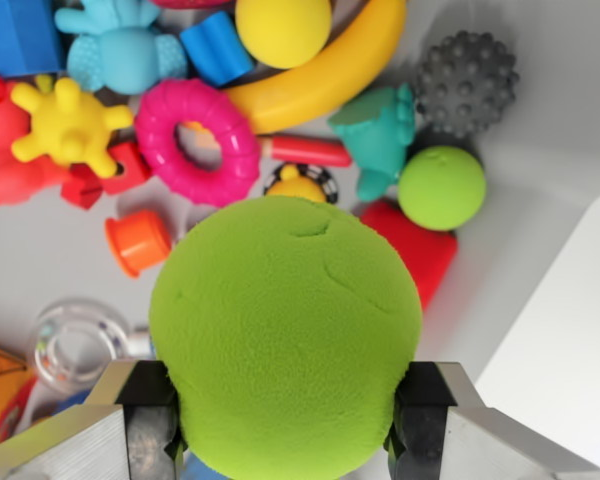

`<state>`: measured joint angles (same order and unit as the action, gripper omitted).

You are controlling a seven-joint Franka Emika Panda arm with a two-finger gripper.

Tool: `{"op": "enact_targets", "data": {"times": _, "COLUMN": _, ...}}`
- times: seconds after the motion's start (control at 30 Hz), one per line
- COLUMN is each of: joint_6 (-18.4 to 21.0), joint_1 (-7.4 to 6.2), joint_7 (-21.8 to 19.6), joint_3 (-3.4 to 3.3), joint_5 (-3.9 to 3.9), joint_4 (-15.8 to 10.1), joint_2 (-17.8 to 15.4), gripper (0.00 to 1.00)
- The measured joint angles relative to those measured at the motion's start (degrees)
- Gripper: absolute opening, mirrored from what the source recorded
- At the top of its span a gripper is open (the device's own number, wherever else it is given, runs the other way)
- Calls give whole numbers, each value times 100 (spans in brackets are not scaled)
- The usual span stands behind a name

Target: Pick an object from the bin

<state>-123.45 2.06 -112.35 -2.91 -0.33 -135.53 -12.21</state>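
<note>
A large lime-green foam ball (pixel 285 335) fills the lower middle of the wrist view, held between the two fingers of my gripper (pixel 285 425). The left finger (pixel 145 420) and the right finger (pixel 425 420) press on its sides. The ball hangs above the white bin (pixel 50 255), whose floor is strewn with toys. Its underside and whatever lies beneath it are hidden.
Below lie a pink ring (pixel 195 140), a yellow banana (pixel 330 65), a yellow ball (pixel 280 28), a yellow spiky toy (pixel 68 122), a small green ball (pixel 440 187), a grey spiky ball (pixel 467 78), a teal figure (pixel 380 135), an orange cup (pixel 138 242) and a clear ring (pixel 75 345). The bin wall (pixel 570 330) rises at right.
</note>
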Motion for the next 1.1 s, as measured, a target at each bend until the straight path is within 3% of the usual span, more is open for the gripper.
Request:
{"op": "enact_targets", "data": {"times": 0.57, "joint_6": 649, "joint_1": 0, "joint_7": -6, "joint_3": 3, "joint_5": -4, "joint_4": 411, "joint_2": -228, "gripper": 0}}
{"op": "enact_targets", "data": {"times": 1.1, "joint_6": 760, "joint_1": 0, "joint_7": -6, "joint_3": 4, "joint_5": -4, "joint_4": 495, "joint_2": -259, "gripper": 0}}
